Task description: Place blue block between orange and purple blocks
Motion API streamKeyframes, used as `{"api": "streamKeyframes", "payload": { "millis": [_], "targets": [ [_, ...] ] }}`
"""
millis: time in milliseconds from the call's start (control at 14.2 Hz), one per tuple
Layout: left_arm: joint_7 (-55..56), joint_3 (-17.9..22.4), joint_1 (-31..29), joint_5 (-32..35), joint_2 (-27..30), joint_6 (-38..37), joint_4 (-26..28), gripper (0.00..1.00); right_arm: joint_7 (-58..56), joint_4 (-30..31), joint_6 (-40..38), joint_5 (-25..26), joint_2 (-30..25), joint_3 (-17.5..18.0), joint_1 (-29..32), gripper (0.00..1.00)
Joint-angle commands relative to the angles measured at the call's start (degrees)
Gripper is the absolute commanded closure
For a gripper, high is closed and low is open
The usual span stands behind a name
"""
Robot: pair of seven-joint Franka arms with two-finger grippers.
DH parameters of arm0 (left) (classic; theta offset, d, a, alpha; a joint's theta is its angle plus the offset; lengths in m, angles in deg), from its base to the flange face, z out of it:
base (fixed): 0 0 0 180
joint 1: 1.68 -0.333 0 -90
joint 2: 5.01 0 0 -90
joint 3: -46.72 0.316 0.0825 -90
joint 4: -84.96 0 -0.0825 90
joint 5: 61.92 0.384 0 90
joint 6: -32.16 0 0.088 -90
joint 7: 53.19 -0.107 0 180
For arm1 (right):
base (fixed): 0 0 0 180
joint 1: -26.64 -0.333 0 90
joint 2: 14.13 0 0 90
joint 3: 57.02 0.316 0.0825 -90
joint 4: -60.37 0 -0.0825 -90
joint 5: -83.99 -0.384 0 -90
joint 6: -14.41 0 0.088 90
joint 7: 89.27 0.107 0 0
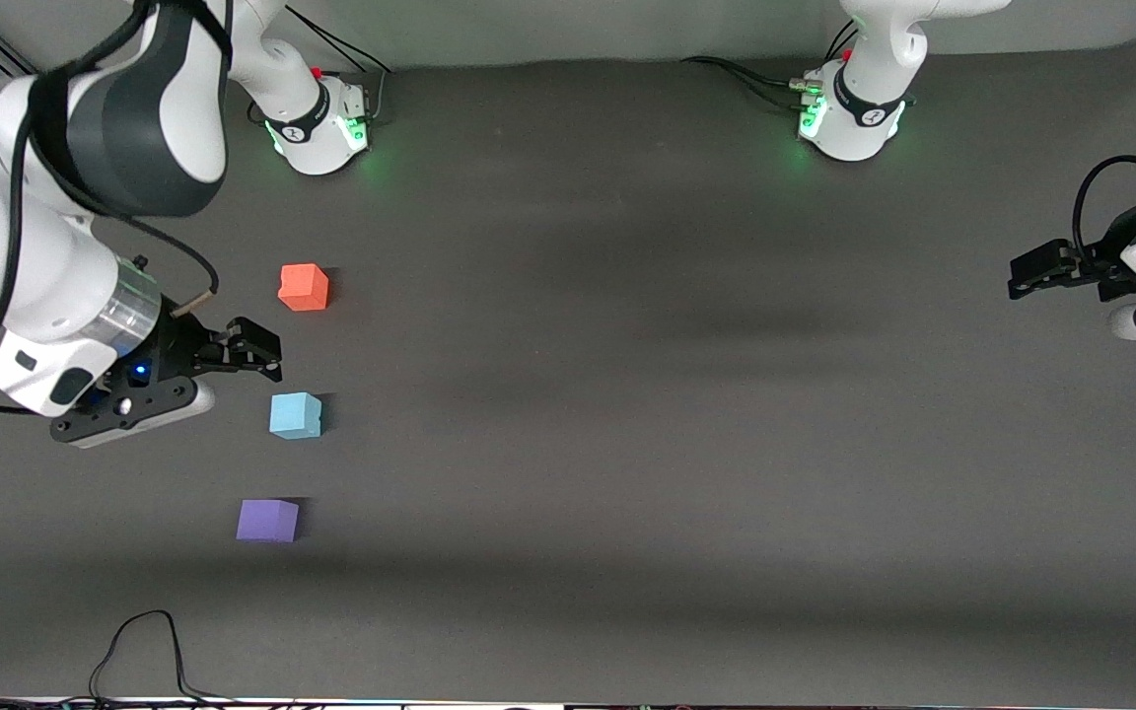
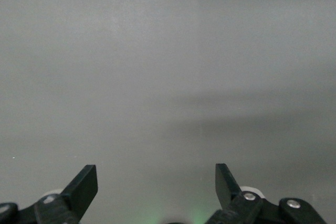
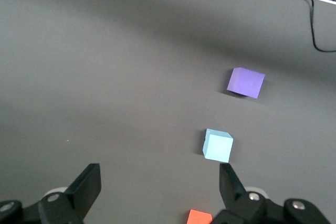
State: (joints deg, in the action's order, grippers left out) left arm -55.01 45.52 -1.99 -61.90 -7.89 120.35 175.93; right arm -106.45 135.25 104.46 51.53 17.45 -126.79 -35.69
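Dark grey tabletop (image 1: pixel 627 394). Right gripper (image 1: pixel 267 357), centre-left of frame, jaws open and empty: withdraw sideways to rest pose. Blue block (image 1: pixel 295 415) just below, already between orange block (image 1: pixel 304 287) and purple block (image 1: pixel 267 520); avoid nudging. Left gripper (image 1: pixel 1022 278), right edge, open, waiting.

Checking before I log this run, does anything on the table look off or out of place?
Nothing stands out. The blue block sits flat between the orange block and purple block, all apart and undamaged.
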Motion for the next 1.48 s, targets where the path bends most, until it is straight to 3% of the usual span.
{"api": "streamKeyframes", "payload": {
  "millis": [0, 141, 282, 564, 776, 1058, 1270, 1411],
  "targets": [
    [-0.11, 0.14, 0.32, 0.59, 0.5, -0.22, 0.09, 0.0, 1.53, -5.25, -3.72, 1.62, 0.24, 7.94, 9.37, 0.0],
    [-0.02, 0.14, 0.32, 0.59, 0.42, -0.22, 0.09, 0.0, 2.49, -10.44, -8.55, 2.4, -0.38, 14.81, 17.29, 0.0],
    [-0.02, 0.14, 0.32, 0.59, 0.5, -0.22, 0.09, 0.0, 2.68, -11.78, -9.8, 7.65, -3.0, 22.44, 22.75, 0.0],
    [-0.11, 0.14, 0.32, 0.59, 0.42, -0.22, 0.18, 0.0, 7.06, -8.63, -9.54, 22.24, -10.91, 48.53, 38.74, 0.0],
    [-0.02, 0.14, 0.32, 0.59, 0.42, -0.22, 0.26, 0.0, 7.86, -4.68, -7.79, 25.26, -14.08, 60.69, 49.11, 0.0],
    [-0.11, 0.14, 0.32, 0.59, 0.42, -0.13, 0.26, 0.0, 7.69, 10.24, 1.77, 28.33, -23.12, 62.74, 49.67, 0.0],
    [-0.11, 0.14, 0.32, 0.59, 0.42, -0.13, 0.26, 0.0, 7.16, 13.35, 3.12, 29.12, -25.42, 62.31, 48.72, 0.0],
    [-0.11, 0.14, 0.32, 0.59, 0.42, -0.04, 0.26, 0.0, 7.33, 14.93, 3.82, 31.49, -27.0, 59.07, 45.21, 0.0]
  ]
}}
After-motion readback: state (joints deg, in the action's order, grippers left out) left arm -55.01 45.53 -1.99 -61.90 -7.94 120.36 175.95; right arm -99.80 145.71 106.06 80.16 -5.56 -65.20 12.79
